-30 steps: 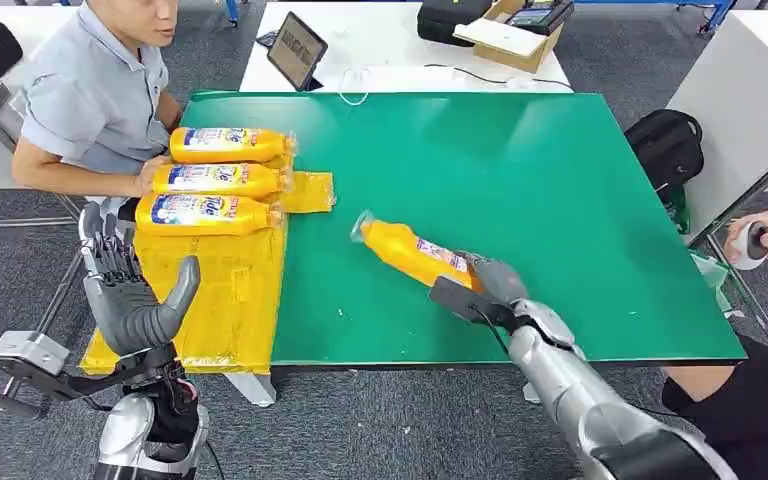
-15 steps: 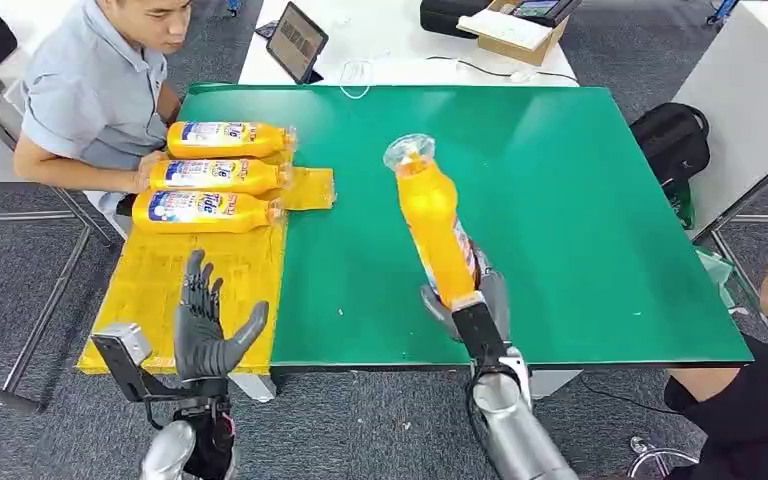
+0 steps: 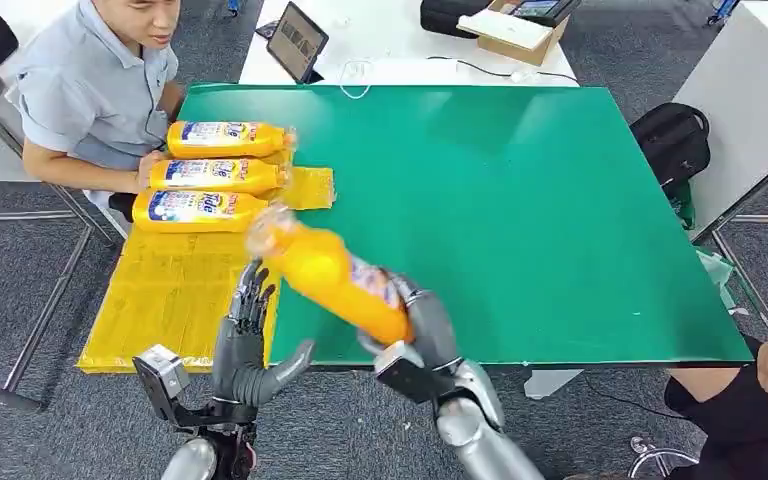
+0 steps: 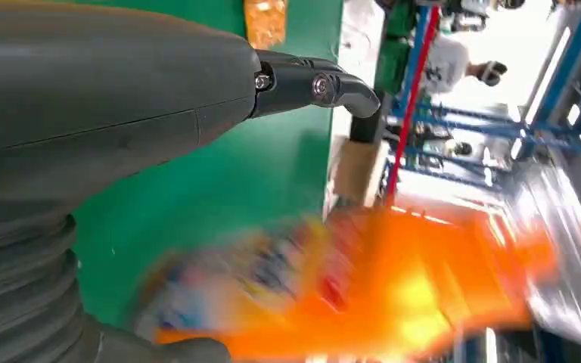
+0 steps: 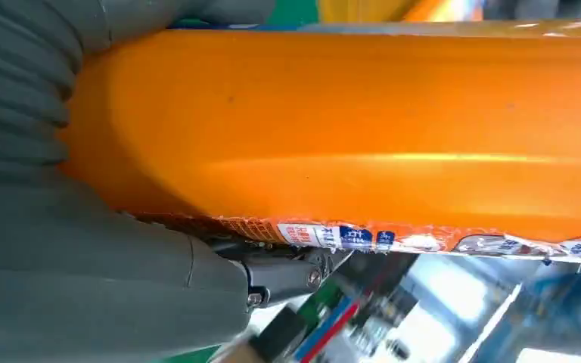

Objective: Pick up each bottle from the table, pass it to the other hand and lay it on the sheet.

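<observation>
Head view, bottle in hand: the orange bottle (image 3: 332, 281) now hangs tilted over the near edge of the tabletop (image 3: 520, 200), cap end toward the yellow sheet (image 3: 175, 300); half a second ago it stood nearly upright above the middle of the green.
Right robot hand: the right robot hand (image 3: 422, 335) is clamped round the bottle's base end; it has swung across toward the robot's left; the right wrist view shows the orange body (image 5: 363, 128) pressed against its palm.
Left robot hand: the left robot hand (image 3: 250, 345) has come down to just beside the bottle, fingers apart and holding nothing, palm turned toward it; the left wrist view shows the bottle as an orange blur (image 4: 363, 295) close by.
Meaning for the task: this looks like the handover about to happen; contact by the left robot hand is not yet visible.
Laid bottles: three bottles (image 3: 215, 175) lie side by side at the far end of the sheet.
Bystander: a seated person (image 3: 90, 90) rests a hand beside those bottles.
</observation>
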